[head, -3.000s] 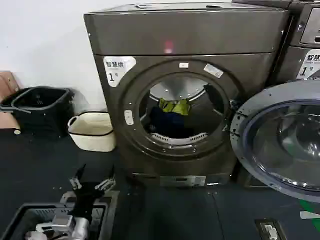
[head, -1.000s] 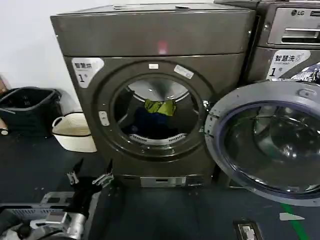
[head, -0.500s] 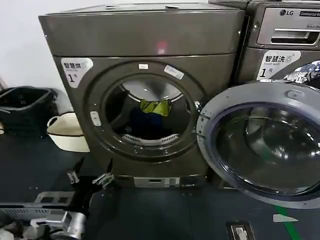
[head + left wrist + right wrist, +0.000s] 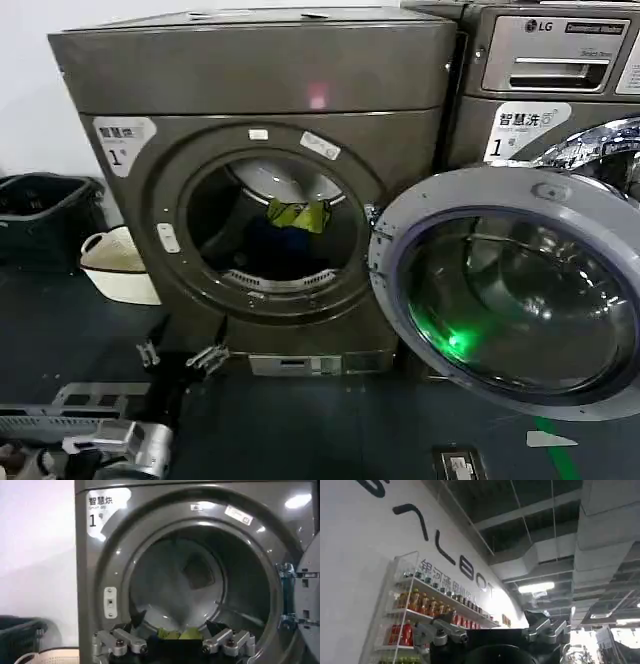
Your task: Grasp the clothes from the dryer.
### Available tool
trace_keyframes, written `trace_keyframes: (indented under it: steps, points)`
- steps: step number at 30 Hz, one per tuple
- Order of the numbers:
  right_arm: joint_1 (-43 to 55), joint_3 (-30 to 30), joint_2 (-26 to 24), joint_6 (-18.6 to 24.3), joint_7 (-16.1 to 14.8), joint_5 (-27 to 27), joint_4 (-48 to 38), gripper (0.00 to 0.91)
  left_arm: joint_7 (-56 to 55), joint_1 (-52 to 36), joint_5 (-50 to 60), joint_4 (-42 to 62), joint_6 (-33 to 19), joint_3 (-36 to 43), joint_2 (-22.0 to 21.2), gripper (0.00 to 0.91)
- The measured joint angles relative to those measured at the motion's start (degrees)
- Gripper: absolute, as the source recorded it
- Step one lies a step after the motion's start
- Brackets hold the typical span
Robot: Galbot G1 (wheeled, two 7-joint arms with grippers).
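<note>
The clothes [image 4: 293, 222] lie heaped at the back of the dryer [image 4: 250, 90] drum, yellow-green over navy, framed by the round porthole with nothing across its mouth. The glass door [image 4: 510, 290] hangs swung out to the right before the LG machine [image 4: 545, 70], while a cream basket [image 4: 115, 265] and a dark bin [image 4: 40, 215] stand on the floor at the left. The left tool [image 4: 178, 352] hovers low before the dryer's base, fingers spread and empty, with a grey crate of things beside it; the right tool [image 4: 492, 635] points up toward a ceiling, open and empty.
</note>
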Motion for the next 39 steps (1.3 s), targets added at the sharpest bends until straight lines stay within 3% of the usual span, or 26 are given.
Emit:
trace_keyframes:
  steps: [18, 39]
  points:
    - [-0.56, 0.04, 0.46, 2.65, -0.34, 0.18, 0.24, 0.907, 0.52, 0.58, 1.09, -0.31, -1.25, 1.61, 0.05, 0.907]
    - [-0.25, -0.66, 1.53, 7.79, -3.10, -0.06, 0.25, 0.907, 0.64, -0.30, 1.03, 0.13, -1.64, 1.87, -0.09, 0.907]
